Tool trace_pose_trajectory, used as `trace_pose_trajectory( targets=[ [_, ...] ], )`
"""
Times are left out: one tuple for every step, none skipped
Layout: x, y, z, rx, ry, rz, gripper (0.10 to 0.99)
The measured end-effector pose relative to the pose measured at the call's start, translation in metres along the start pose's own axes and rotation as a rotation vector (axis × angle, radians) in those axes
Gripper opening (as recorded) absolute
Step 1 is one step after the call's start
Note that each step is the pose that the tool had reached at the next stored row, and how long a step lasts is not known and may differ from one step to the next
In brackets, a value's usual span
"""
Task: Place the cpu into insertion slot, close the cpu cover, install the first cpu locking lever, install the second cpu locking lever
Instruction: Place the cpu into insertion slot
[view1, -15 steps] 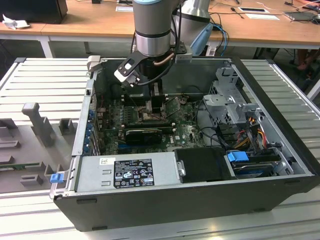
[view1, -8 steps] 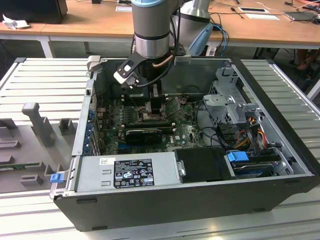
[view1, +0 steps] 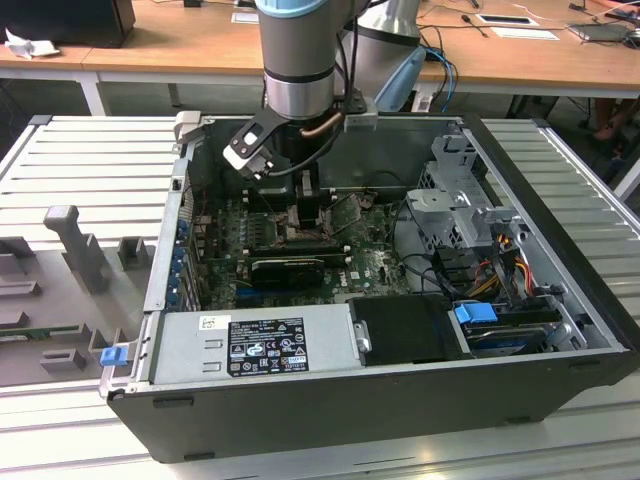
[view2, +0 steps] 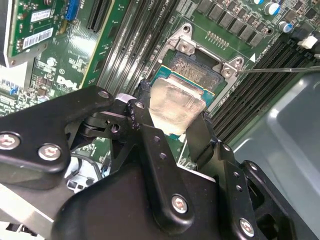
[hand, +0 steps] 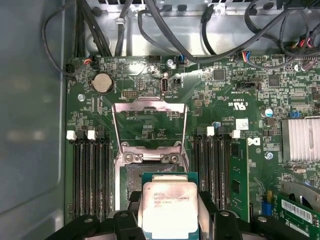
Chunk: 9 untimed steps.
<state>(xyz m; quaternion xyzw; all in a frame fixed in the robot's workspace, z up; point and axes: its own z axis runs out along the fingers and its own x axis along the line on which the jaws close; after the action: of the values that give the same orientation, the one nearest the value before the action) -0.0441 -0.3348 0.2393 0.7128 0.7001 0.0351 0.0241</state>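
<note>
The cpu (hand: 170, 207) is held clamped in the gripper (view2: 175, 122), directly over the insertion slot (view2: 196, 67); whether the two touch cannot be told. The cpu cover (hand: 150, 103) is seen standing open at the slot's edge. In the exterior view, the gripper is found at about eleven o'clock inside the computer case (view1: 350, 410).

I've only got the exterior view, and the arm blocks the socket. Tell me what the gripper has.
Observer: In both wrist views the gripper is shut on the cpu, gripping two opposite edges.
Operator: Give me the cover's state.
Observer: In the first wrist view the cpu cover stands raised, off the insertion slot.
Operator: Say where the chip sits.
Observer: Over the slot, covering part of it. I can't tell whether it is seated.
</note>
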Motion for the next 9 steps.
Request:
trace_pose_trajectory(
  targets=[
    [0.0000, -0.0001, 0.0011, 0.000, 0.0003, 0.000, 0.529],
    [0.0000, -0.0003, 0.0023, 0.000, 0.0015, 0.000, 0.529],
    [0.0001, -0.0004, 0.0038, 0.000, 0.0026, 0.000, 0.529],
    [0.0003, -0.0006, 0.0049, 0.000, 0.0030, 0.000, 0.529],
    [0.0010, -0.0008, 0.0067, 0.000, 0.0036, -0.001, 0.529],
    [0.0014, -0.0008, 0.0078, 0.000, 0.0059, -0.002, 0.529],
    [0.0018, -0.0009, 0.0089, 0.000, 0.0098, -0.002, 0.529],
    [0.0023, -0.0010, 0.0101, 0.000, 0.0127, -0.003, 0.529],
    [0.0026, -0.0011, 0.0111, 0.000, 0.0149, -0.003, 0.529]
  ],
)
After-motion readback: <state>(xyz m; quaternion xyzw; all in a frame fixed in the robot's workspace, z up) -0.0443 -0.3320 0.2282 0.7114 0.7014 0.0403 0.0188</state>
